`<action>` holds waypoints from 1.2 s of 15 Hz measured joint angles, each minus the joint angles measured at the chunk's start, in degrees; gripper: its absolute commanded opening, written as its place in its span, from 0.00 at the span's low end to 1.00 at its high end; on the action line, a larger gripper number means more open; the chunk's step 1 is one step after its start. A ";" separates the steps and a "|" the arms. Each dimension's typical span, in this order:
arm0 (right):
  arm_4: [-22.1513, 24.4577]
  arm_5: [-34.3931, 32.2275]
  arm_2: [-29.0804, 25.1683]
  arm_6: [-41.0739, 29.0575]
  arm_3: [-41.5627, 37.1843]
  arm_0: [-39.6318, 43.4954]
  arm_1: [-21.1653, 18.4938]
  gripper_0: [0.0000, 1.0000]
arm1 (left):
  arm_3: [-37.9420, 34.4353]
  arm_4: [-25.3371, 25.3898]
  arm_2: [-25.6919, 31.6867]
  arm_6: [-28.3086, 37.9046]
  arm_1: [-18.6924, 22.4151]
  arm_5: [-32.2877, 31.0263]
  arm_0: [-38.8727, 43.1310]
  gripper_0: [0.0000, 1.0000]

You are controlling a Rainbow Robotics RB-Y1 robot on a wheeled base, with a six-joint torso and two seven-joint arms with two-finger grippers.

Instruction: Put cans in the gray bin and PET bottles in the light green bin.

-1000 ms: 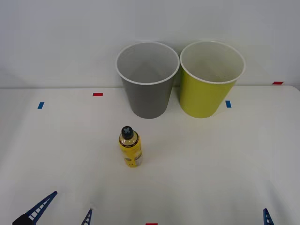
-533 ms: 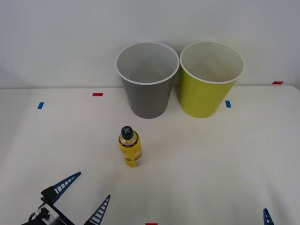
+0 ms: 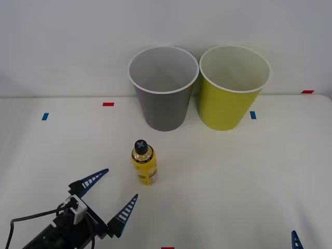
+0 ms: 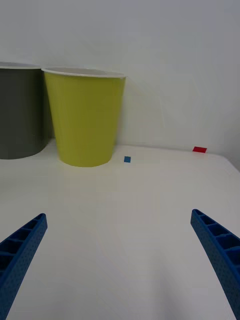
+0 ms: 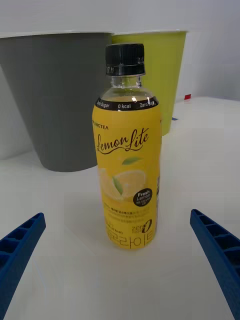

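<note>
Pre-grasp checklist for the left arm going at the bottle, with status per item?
1. PET bottle upright, black cap on: ok.
2. Left pincer open, short of the bottle, not touching it: ok.
3. Bottle centred between the left fingers in the left wrist view: ok.
4. Light green bin upright at the back of the table, mouth open: ok. Its bottom is out of sight: cannot tell if anything lies in it.
5. Gray bin stands left of the green bin, not between it and the bottle: ok.
6. Right pincer open, raised, away from the bottle: ok.
</note>
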 measured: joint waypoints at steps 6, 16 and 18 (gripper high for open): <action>0.00 0.00 0.00 0.00 0.00 0.00 0.00 1.00 | 0.07 3.74 -3.35 0.19 0.11 4.56 -7.56 0.99; 0.00 0.00 0.00 0.00 0.00 0.00 0.00 1.00 | 0.06 4.12 -3.90 0.48 -3.76 11.27 -13.89 0.99; 0.00 0.00 0.00 0.00 0.00 0.00 0.00 1.00 | 0.07 4.64 -4.79 0.74 -4.29 11.66 -14.49 0.99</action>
